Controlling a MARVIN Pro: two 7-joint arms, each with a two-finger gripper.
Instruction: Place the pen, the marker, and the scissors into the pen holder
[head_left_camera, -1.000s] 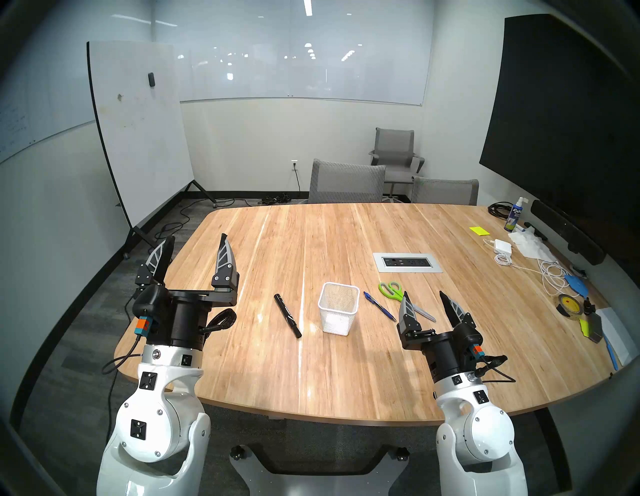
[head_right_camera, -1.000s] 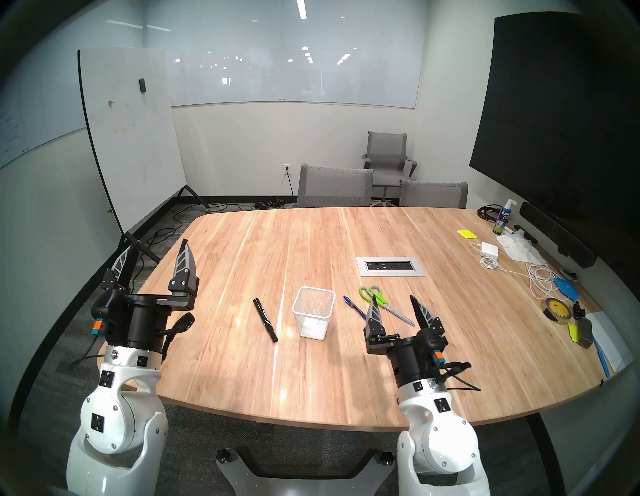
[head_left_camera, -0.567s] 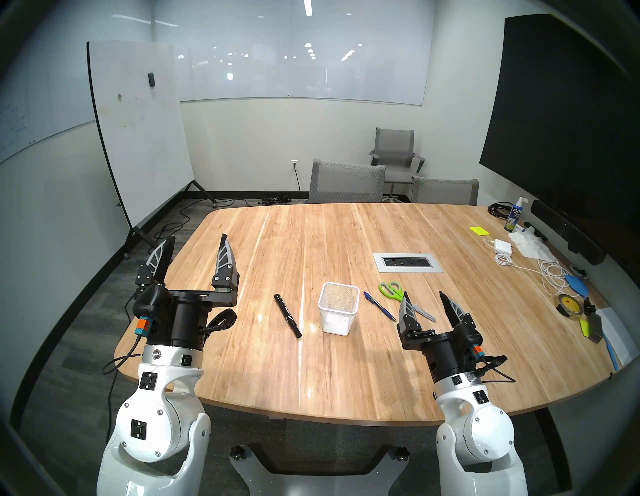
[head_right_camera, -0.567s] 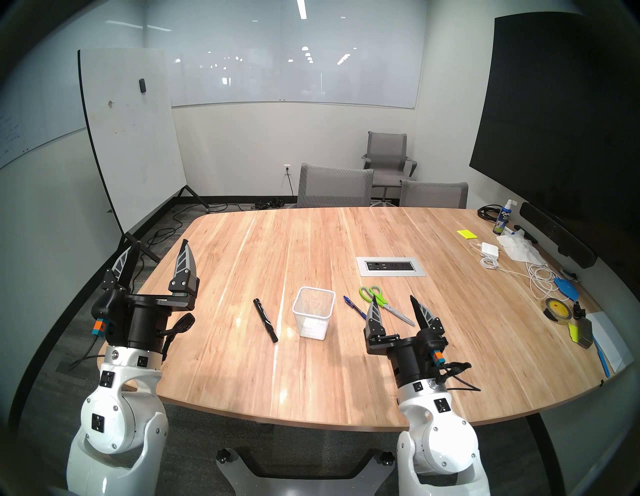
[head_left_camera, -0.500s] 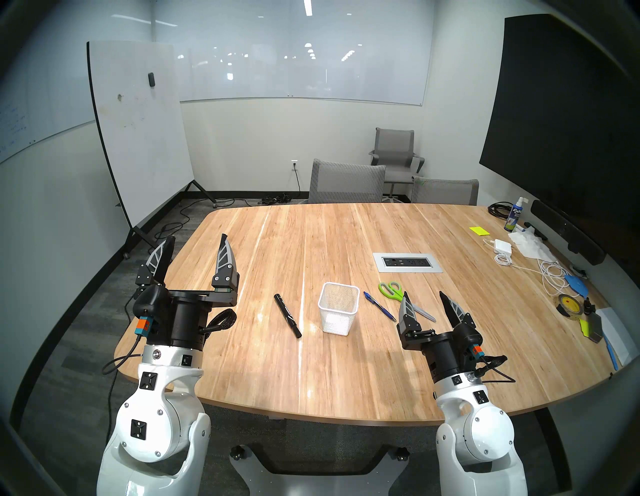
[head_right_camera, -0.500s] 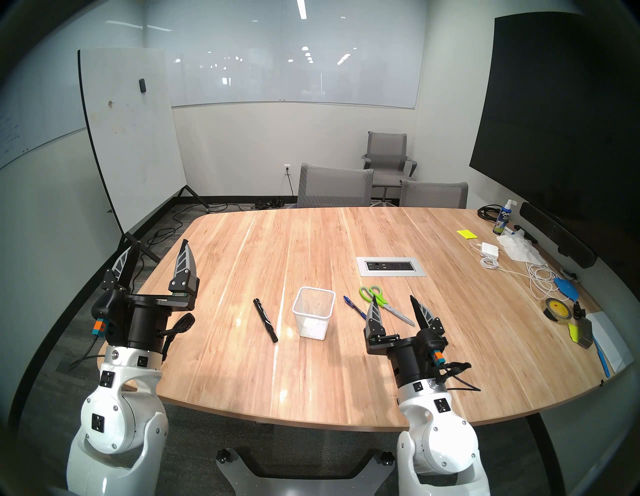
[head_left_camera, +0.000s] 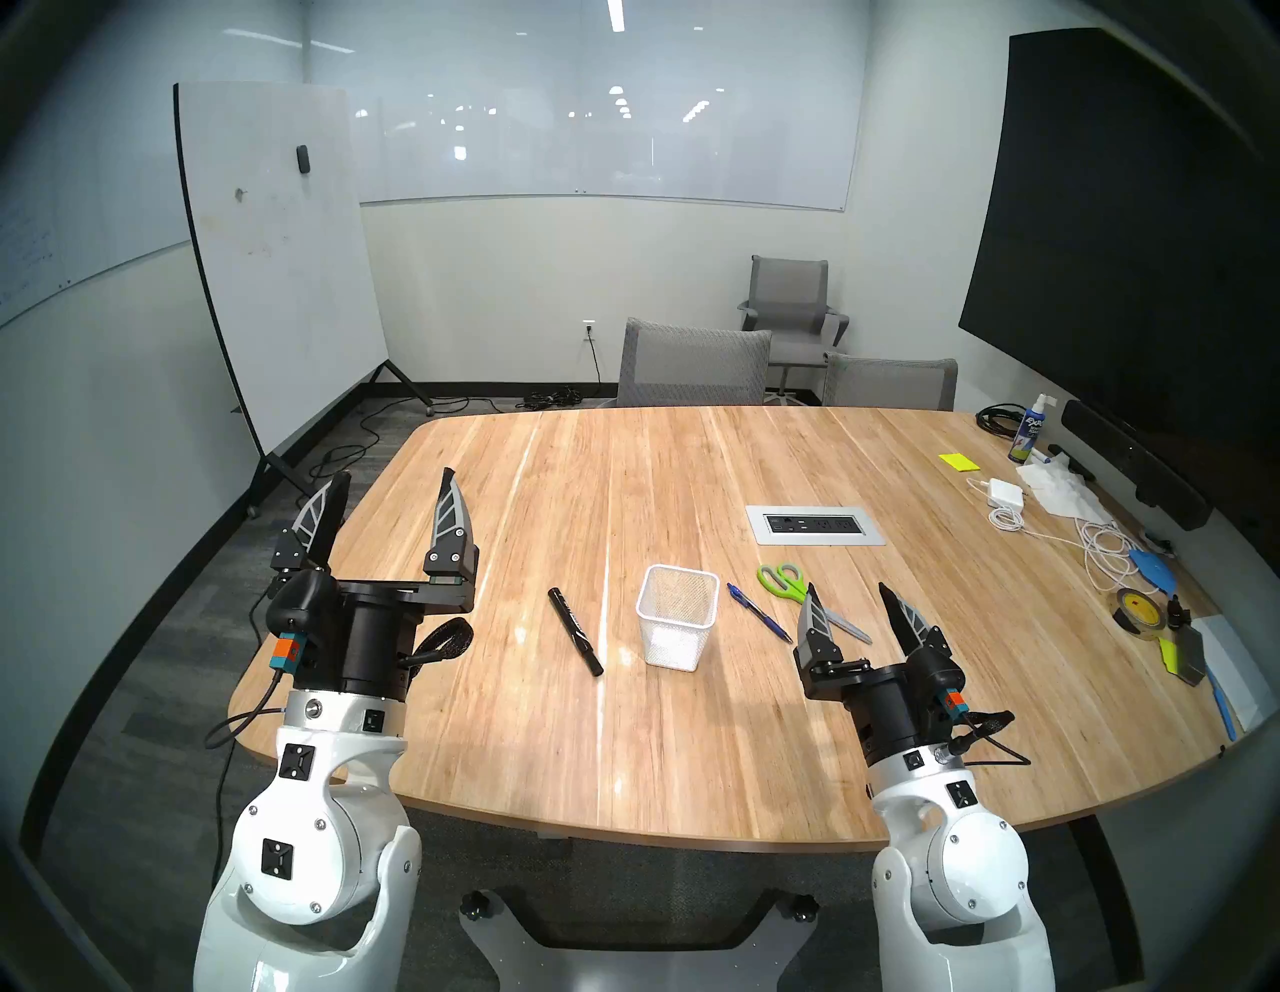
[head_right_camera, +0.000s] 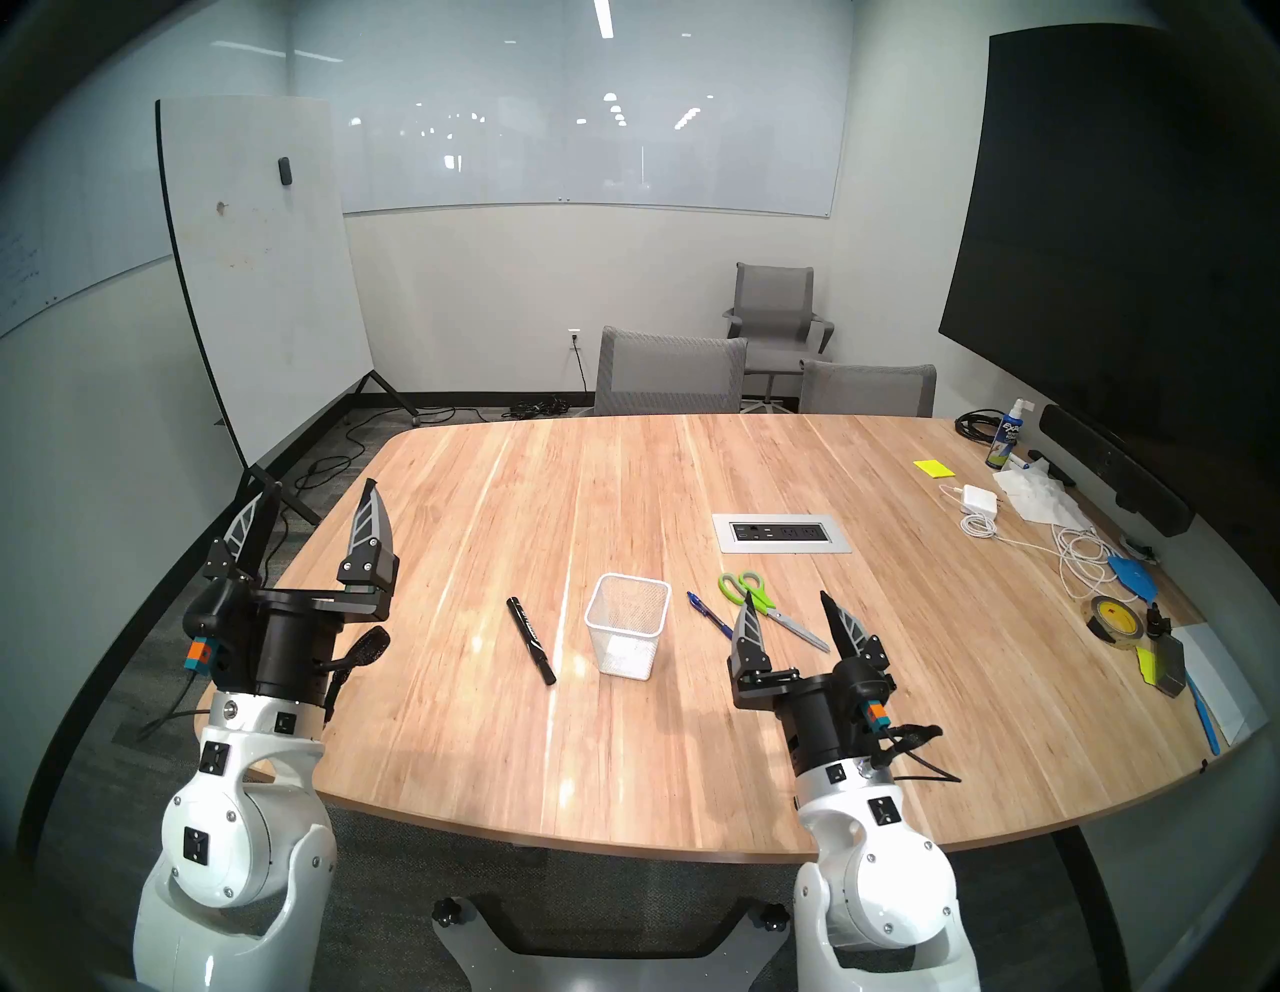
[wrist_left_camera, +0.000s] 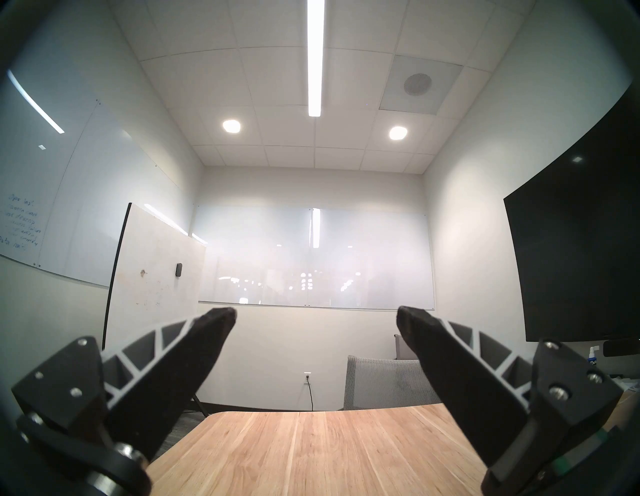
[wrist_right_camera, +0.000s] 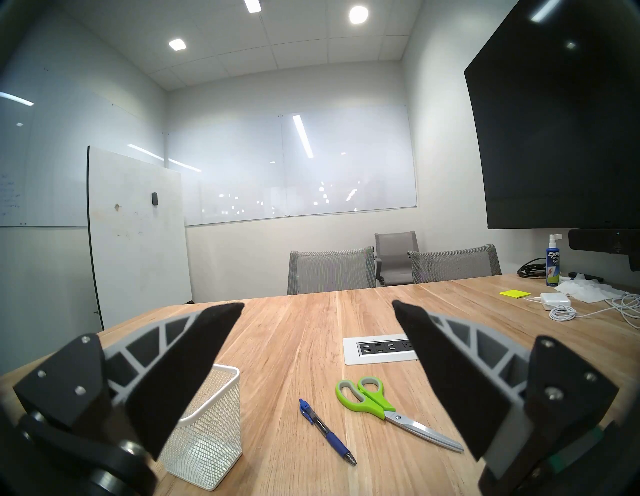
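Nearest, the left gripper (head_left_camera: 395, 481) and right gripper (head_left_camera: 848, 591) hang above the plank-grained wooden table (head_left_camera: 679, 755), ribbed black fingers spread wide, holding nothing. Beyond them stands the square white mesh holder (head_left_camera: 677, 618), empty. The thick black marker (head_left_camera: 575, 630) lies to its left; the slim blue pen (head_left_camera: 758, 612) and green-handled steel scissors (head_left_camera: 796, 589) lie to its right.

both grippers (head_left_camera: 395, 478) (head_left_camera: 846, 592) raised, jaws apart

A spray bottle (head_left_camera: 1029, 429), sticky notes (head_left_camera: 958, 461) and charger (head_left_camera: 1006, 493) sit on the wooden table (head_left_camera: 623, 485).
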